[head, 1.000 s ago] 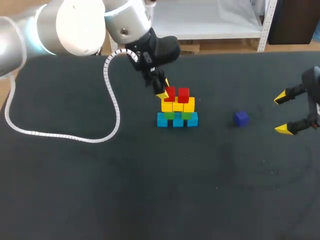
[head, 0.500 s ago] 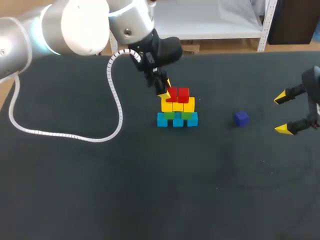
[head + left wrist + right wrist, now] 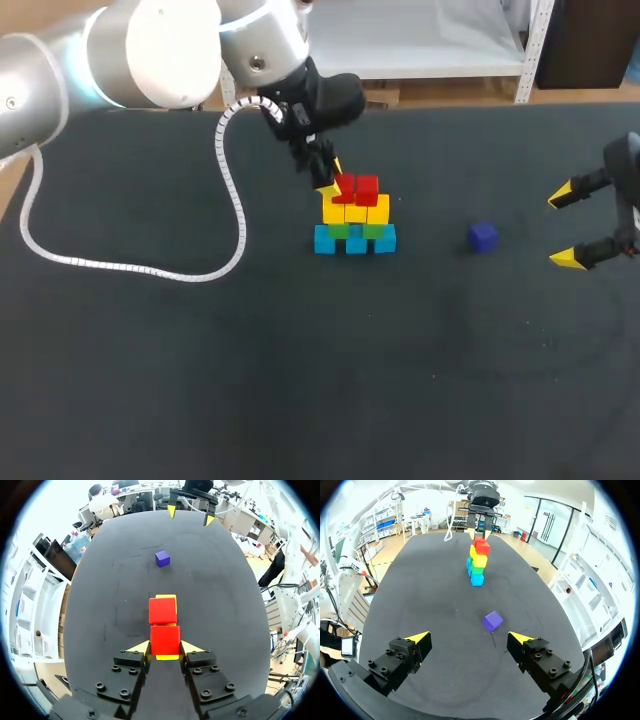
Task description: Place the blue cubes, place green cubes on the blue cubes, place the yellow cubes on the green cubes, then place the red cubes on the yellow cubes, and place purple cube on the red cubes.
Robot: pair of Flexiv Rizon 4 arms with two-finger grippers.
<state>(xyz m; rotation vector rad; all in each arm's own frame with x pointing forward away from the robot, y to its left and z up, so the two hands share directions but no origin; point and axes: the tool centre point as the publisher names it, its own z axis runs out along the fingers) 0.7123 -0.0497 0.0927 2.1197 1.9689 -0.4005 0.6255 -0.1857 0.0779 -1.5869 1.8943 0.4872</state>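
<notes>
A cube stack stands mid-table: blue cubes [image 3: 355, 240] at the bottom, green cubes [image 3: 352, 230] on them, then yellow cubes [image 3: 356, 211], then two red cubes on top. My left gripper [image 3: 331, 177] comes in from behind and is shut on the left red cube [image 3: 344, 187]. In the left wrist view its fingers press both sides of that cube [image 3: 165, 639], which rests on yellow beside the other red cube [image 3: 162, 610]. The purple cube [image 3: 483, 237] lies alone to the stack's right. My right gripper [image 3: 562, 228] hangs open at the right edge, with the purple cube [image 3: 492, 621] ahead of it.
A white coiled cable [image 3: 120, 267] from my left arm loops over the table's left part. The dark tabletop [image 3: 330, 380] carries nothing else in front of the stack. The stack [image 3: 477, 560] is well beyond the purple cube as seen from the right wrist.
My left gripper has shifted slightly to the right with the red cube between its fingers. The right arm and the purple cube have not moved.
</notes>
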